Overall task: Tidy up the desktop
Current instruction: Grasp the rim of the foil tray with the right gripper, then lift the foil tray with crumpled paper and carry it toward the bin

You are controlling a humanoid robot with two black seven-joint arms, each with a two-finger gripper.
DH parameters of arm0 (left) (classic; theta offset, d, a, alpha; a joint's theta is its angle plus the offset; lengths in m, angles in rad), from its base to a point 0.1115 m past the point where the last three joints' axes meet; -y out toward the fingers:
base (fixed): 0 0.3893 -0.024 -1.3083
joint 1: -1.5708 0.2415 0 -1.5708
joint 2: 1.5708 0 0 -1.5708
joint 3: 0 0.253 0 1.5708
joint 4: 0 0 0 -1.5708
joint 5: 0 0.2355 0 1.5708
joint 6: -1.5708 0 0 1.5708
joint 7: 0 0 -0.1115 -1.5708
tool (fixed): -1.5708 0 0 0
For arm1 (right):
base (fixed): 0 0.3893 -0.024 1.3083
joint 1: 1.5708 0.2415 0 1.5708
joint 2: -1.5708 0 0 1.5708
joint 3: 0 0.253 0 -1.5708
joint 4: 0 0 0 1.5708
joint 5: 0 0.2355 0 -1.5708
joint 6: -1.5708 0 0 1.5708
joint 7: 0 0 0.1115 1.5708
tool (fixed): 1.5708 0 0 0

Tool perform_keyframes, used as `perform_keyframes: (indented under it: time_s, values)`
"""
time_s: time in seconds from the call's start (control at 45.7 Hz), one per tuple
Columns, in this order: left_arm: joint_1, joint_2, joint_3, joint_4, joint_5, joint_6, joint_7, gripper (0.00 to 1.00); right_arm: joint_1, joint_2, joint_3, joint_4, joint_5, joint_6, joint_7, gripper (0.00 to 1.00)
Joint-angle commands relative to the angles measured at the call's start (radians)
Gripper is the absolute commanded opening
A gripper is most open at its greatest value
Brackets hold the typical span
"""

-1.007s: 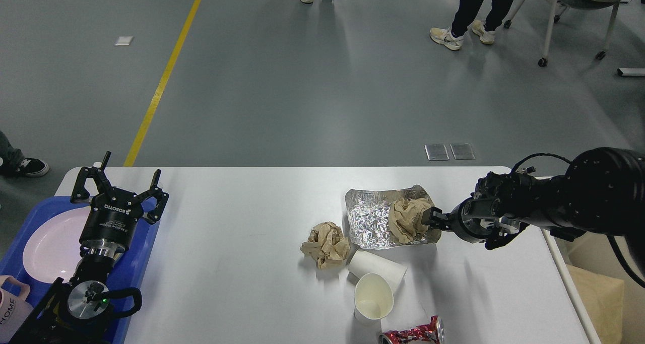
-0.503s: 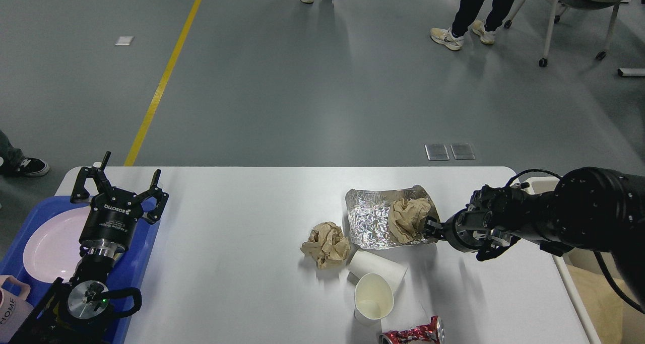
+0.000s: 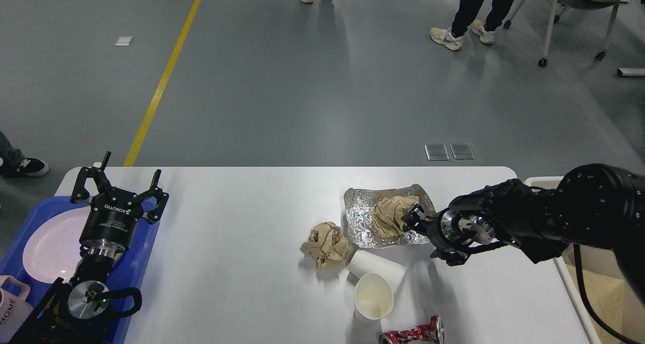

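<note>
**Desk:** What sits at the left edge?

**Operator:** A blue tray (image 3: 146, 263) holding a white plate (image 3: 50, 243), with a pink mug (image 3: 12, 303) cut off at the corner. My left gripper (image 3: 118, 183) hangs above the tray's rim, fingers spread wide, holding nothing.

**Desk:** And the desktop?

**Operator:** The white desktop (image 3: 242, 243) fills the lower frame. Mid-table lies a crumpled brown paper wad (image 3: 326, 243), beside two paper cups: one on its side (image 3: 378, 268), one upright (image 3: 373, 296). A crushed red can (image 3: 413, 332) is clipped by the bottom edge.

**Desk:** The foil?

**Operator:** A foil tray (image 3: 360, 218) holds a second brown wad (image 3: 390, 215). My right gripper (image 3: 410, 220) is against that wad; I cannot tell its opening. A cream bin (image 3: 599, 288) is partly hidden behind my arm.
</note>
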Motion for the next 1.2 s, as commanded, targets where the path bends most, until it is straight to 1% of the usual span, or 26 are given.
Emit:
perform_keyframes:
  time_s: [0.0,0.088,0.153,0.263,0.285,0.394,0.525,0.613,0.635,0.701,0.722,0.744,0.766,0.788,1.182]
  values:
    - [0.0,0.0,0.0,0.0,0.0,0.0,0.0,0.97,-0.012,0.005,0.003,-0.008,0.017,-0.004,0.0,0.84]
    - [0.0,0.0,0.0,0.0,0.0,0.0,0.0,0.97,-0.024,0.005,0.005,-0.011,0.02,-0.007,0.0,0.83]
    - [0.0,0.0,0.0,0.0,0.0,-0.001,0.0,0.97,-0.035,0.005,0.006,-0.016,0.021,-0.015,0.0,0.81]
    - [0.0,0.002,0.0,0.0,0.0,0.0,0.0,0.97,-0.056,0.005,0.019,-0.032,0.021,-0.02,0.0,0.64]
    - [0.0,0.0,0.0,0.0,0.0,-0.001,0.0,0.97,-0.059,0.005,0.023,-0.035,0.021,-0.02,0.0,0.63]
    - [0.0,0.0,0.0,0.0,0.0,-0.001,0.0,0.97,-0.065,0.003,0.032,-0.048,0.029,-0.032,0.0,0.61]
    - [0.0,0.002,0.0,0.0,0.0,-0.001,0.0,0.97,-0.076,0.003,0.037,-0.069,0.093,-0.067,0.0,0.6]
    - [0.0,0.002,0.0,0.0,0.0,0.0,0.0,0.97,-0.084,0.003,0.037,-0.075,0.115,-0.081,0.0,0.54]
    - [0.0,0.0,0.0,0.0,0.0,-0.001,0.0,0.97,-0.084,0.003,0.037,-0.075,0.116,-0.084,0.0,0.51]
    - [0.0,0.0,0.0,0.0,0.0,-0.001,0.0,0.97,-0.085,0.003,0.039,-0.075,0.116,-0.09,0.0,0.34]
    - [0.0,0.0,0.0,0.0,0.0,0.0,0.0,0.97,-0.087,0.003,0.039,-0.074,0.116,-0.09,0.0,0.27]
    - [0.0,0.0,0.0,0.0,0.0,-0.001,0.0,0.97,-0.087,0.005,0.039,-0.072,0.116,-0.09,0.0,0.19]
    - [0.0,0.0,0.0,0.0,0.0,-0.001,0.0,0.97,-0.085,0.005,0.039,-0.071,0.116,-0.089,0.0,0.07]
    - [0.0,0.0,0.0,0.0,0.0,-0.001,0.0,0.97,-0.085,0.005,0.039,-0.069,0.116,-0.089,0.0,0.0]
    - [0.0,0.0,0.0,0.0,0.0,0.0,0.0,0.97,-0.074,-0.004,0.039,-0.06,0.115,-0.083,-0.005,0.0]
